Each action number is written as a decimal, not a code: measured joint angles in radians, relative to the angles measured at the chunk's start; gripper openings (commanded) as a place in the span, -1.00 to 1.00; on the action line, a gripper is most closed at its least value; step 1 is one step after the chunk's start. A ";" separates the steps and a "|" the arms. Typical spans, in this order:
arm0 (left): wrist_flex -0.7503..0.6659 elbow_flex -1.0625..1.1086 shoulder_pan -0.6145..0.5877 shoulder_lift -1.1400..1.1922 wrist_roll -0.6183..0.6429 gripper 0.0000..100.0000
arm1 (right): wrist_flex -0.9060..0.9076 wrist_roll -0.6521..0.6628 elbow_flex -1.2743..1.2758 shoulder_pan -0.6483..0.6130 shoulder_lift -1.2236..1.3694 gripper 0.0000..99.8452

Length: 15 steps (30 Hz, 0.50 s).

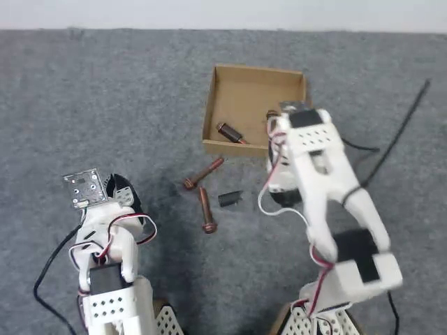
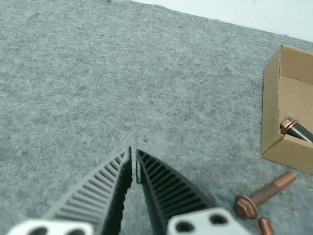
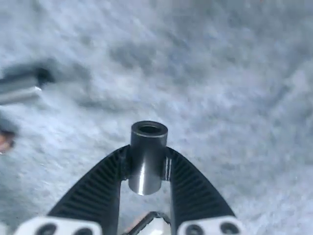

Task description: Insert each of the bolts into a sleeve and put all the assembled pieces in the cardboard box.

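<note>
Grey counter (image 1: 84,105): carries the cardboard box (image 1: 222,145) and the loose parts.
Assembled piece (image 1: 230,132): a copper bolt in a dark sleeve, lying inside the box against its front wall.
Near bolt (image 1: 204,172): just outside the box's front wall.
Far bolt (image 1: 206,209): a little further from the box.
Loose sleeve (image 1: 230,199): on its side beside the far bolt.
Right jaws: clamped on the held sleeve (image 3: 148,147), off the box's front right corner.
Left jaws: together, gripping nothing, well left of the box.
</note>
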 measured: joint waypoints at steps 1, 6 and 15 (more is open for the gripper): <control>0.000 0.000 0.000 0.000 0.000 -0.97 | -0.006 0.000 0.041 0.018 -0.034 -0.99; 0.000 0.000 0.000 0.000 0.000 -0.97 | -0.008 0.014 0.198 0.143 -0.184 -0.99; 0.041 0.000 0.066 0.000 0.000 -0.97 | -0.259 0.130 0.539 0.381 -0.331 -0.99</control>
